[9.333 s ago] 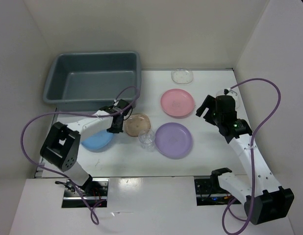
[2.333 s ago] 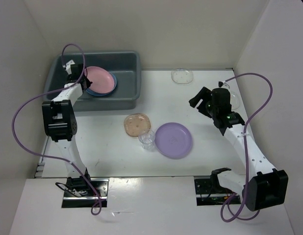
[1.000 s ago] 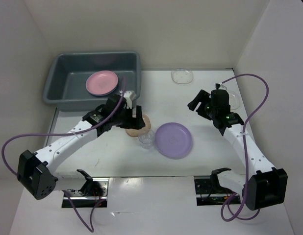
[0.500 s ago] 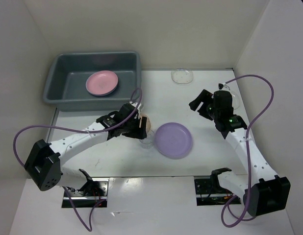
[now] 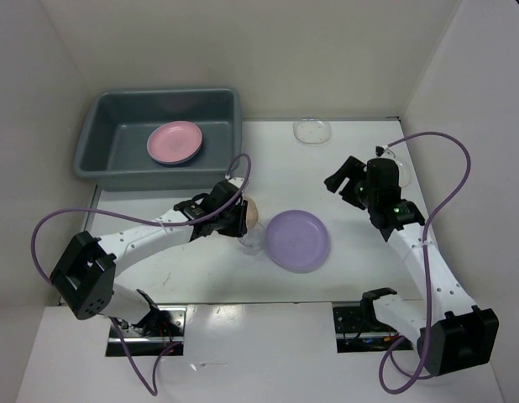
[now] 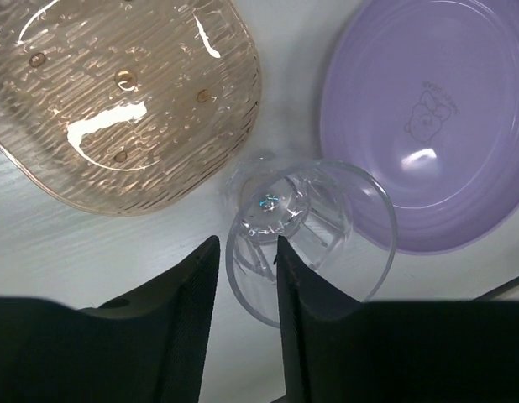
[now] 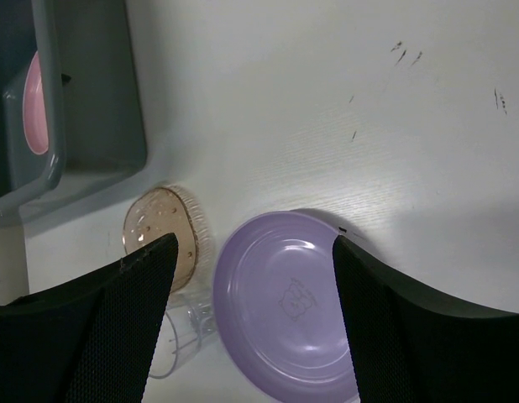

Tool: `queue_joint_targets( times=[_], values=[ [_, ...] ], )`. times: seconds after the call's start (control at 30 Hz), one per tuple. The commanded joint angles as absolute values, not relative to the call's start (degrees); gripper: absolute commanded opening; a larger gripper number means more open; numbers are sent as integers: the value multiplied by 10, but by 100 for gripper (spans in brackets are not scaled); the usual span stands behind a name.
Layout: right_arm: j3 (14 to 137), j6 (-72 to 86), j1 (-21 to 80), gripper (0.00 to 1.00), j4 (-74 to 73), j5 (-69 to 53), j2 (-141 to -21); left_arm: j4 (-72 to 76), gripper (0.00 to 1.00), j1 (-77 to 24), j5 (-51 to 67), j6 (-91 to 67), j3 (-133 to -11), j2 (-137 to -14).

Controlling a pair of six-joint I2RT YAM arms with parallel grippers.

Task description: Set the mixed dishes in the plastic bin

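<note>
Left wrist alone shows left fingers [image 6: 171, 315] just apart, rim of clear cup [image 6: 314, 231] between (right fingers [image 7: 100, 332] gape).

Lavender plate [image 7: 285, 311] beside tan dish [image 7: 154, 235] and clear cup [image 7: 180, 344], gray bin [image 7: 91, 109] nearby.

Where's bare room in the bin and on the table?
The bin floor is bare left of the pink plate and right of it. The table is bare from the bin's right wall to the clear bowl. Crowded centre: tan dish, cup, lavender plate around the left claw.
</note>
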State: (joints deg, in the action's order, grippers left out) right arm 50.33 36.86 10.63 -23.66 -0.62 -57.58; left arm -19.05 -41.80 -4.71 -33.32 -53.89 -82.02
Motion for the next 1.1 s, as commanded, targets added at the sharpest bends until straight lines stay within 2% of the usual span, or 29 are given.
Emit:
queue_joint_targets(
  times=[0.0,0.07,0.23,0.4,0.43,0.57,0.7,0.8,0.87,0.97,1.07],
  values=[
    [491,374,112,80,-243,3,-557,-171,31,-420,-68,-330,-534,-825],
    [491,380,112,80,-238,3,-557,-171,26,-420,-68,-337,-533,-825],
    [491,380,112,80,-238,-3,-557,-176,26,-425,-68,-337,-528,-831],
    [486,380,112,80,-233,-3,-557,-196,2,-437,-74,-330,-535,-847],
    [486,380,112,80,-233,-3,-557,-201,0,-443,-74,-324,-544,-847],
    [481,380,112,80,-227,-3,-552,-261,0,-443,-69,-289,-602,-841],
    [475,385,112,80,-221,-8,-541,-376,0,-443,-56,-249,-717,-819],
    [469,390,112,80,-215,-8,-541,-409,0,-443,-75,-236,-828,-798],
    [469,390,112,80,-215,-8,-541,-415,0,-443,-138,-236,-905,-798],
    [469,390,112,80,-215,-14,-541,-362,0,-433,-268,-223,-927,-803],
    [469,390,112,80,-215,-14,-536,-315,0,-375,-320,-208,-954,-838]
  ],
)
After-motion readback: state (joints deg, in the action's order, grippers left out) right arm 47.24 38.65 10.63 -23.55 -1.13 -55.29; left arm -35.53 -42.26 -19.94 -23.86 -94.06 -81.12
